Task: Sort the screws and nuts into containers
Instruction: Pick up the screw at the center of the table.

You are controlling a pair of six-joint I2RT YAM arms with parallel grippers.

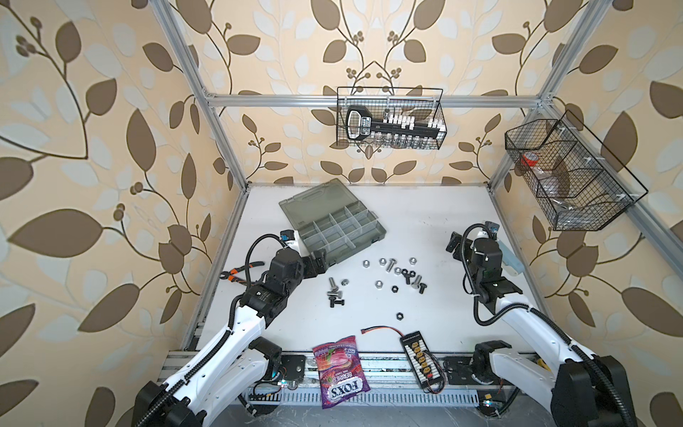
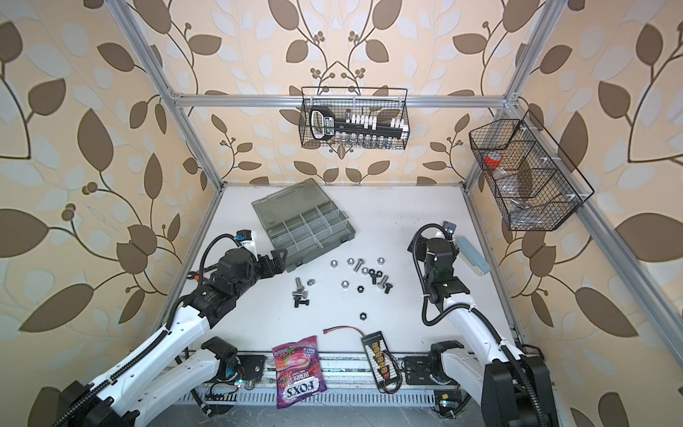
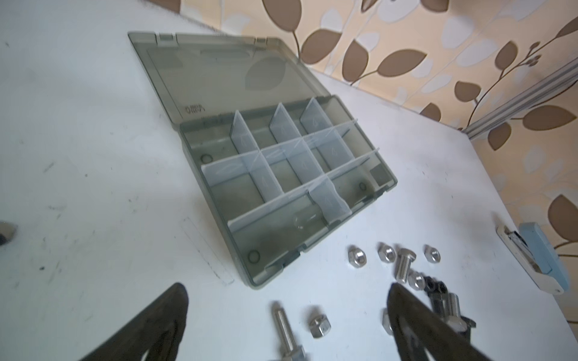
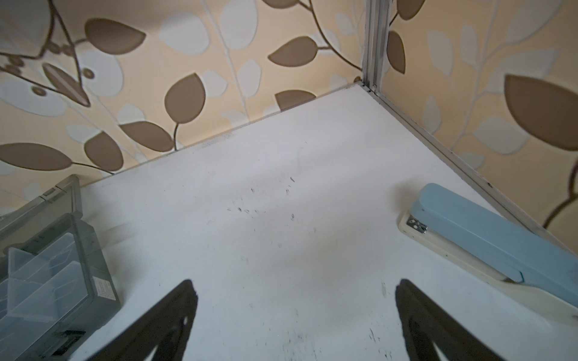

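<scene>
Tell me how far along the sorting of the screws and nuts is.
Done: only the setup. The organizer case lies open and its compartments look empty. In hand: nothing. The left gripper, by the case's near corner, and the right gripper are both open and empty. Left: all the screws and nuts, silver and black, lie loose on the table.
</scene>
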